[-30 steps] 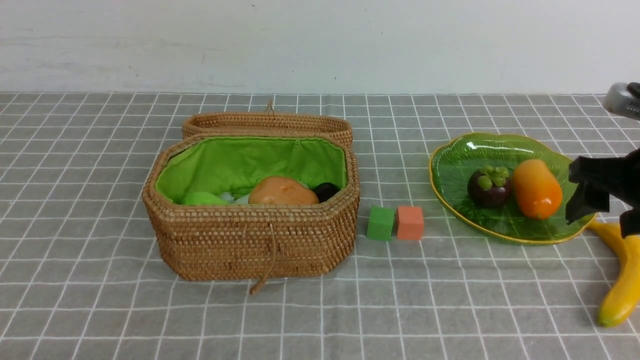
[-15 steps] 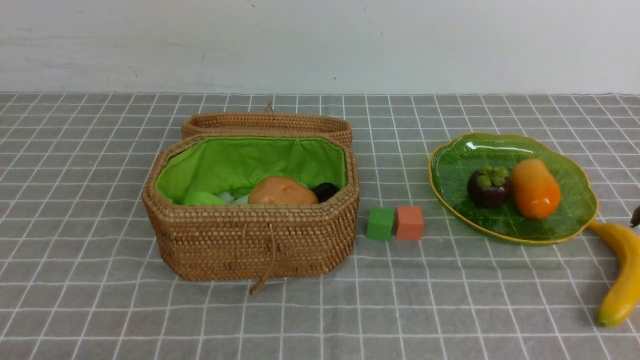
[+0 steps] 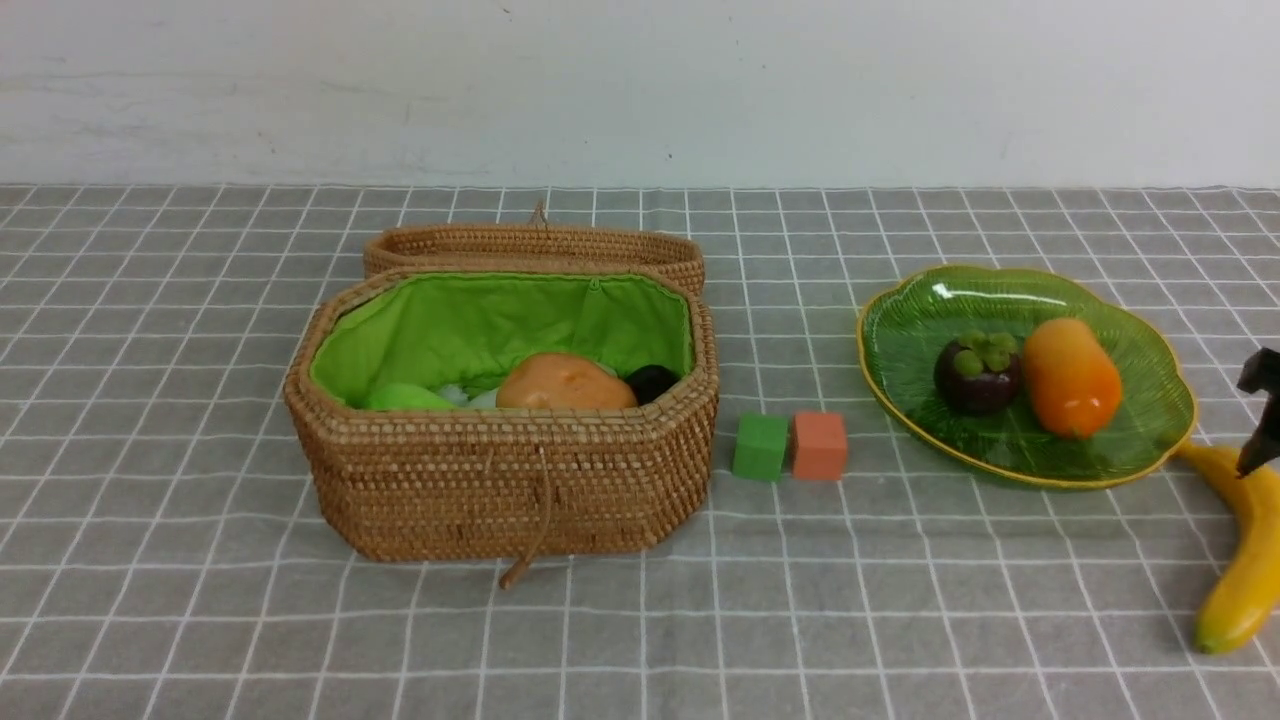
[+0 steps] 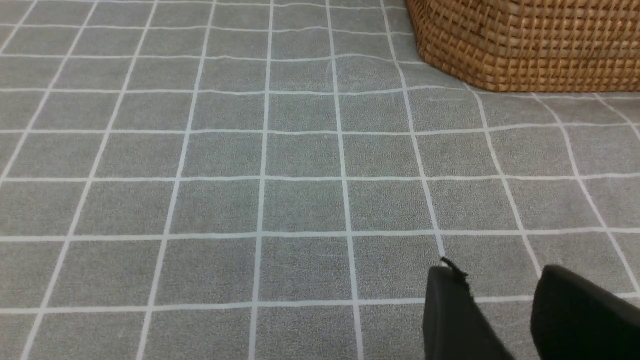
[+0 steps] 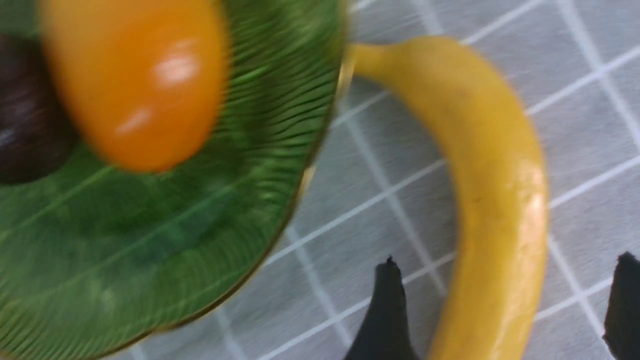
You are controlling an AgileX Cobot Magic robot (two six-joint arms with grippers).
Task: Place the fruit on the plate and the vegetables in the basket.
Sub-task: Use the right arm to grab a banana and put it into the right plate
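Basket (image 3: pixel 500 480) holds veg; plate (image 3: pixel 920 300) holds two fruits; banana (image 3: pixel 1245 545) on cloth beside plate.
Inside basket you see potato (image 3: pixel 565 382), a green piece (image 3: pixel 405 398), a dark item. Mangosteen (image 3: pixel 977 372) and mango (image 3: pixel 1070 376) sit on plate. Your right gripper (image 5: pixel 505 295) is spread wide, straddling the banana, not gripping. Left gripper (image 4: pixel 505 310) is part-open, empty, low over cloth.

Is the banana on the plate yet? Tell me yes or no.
No: the banana lies on the cloth beside the plate, which holds only the mangosteen and the mango.

banana (image 3: pixel 1240 560) beside plate (image 3: pixel 900 310)
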